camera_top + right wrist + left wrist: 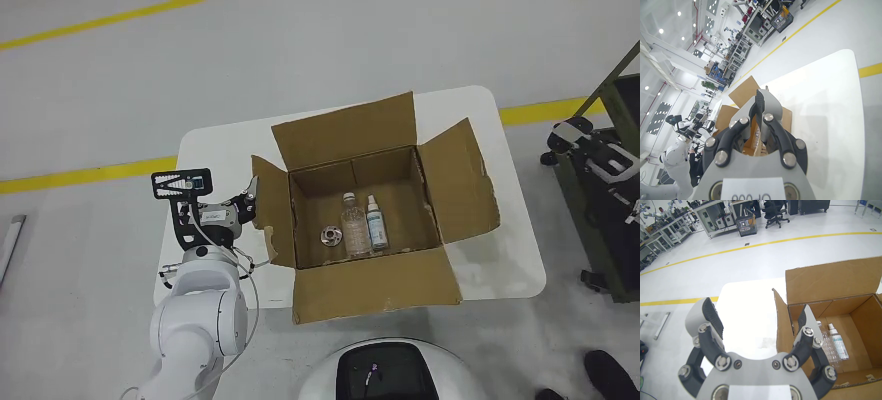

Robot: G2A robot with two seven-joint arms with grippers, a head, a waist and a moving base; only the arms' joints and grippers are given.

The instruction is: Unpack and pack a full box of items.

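The left claw (756, 306) was held wide open and empty at the box's (370, 285) left side in the top view, and the right claw (760, 102) was closed on nothing.

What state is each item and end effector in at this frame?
Cardboard box: open, all four flaps folded outward.
Clear bottle: lying on its side on the box floor.
Spray bottle: lying on its side next to the clear bottle.
Small round item: resting on the box floor.
Left end effector: open, empty, outside the box by a side flap.
Right end effector: shut, holding nothing.
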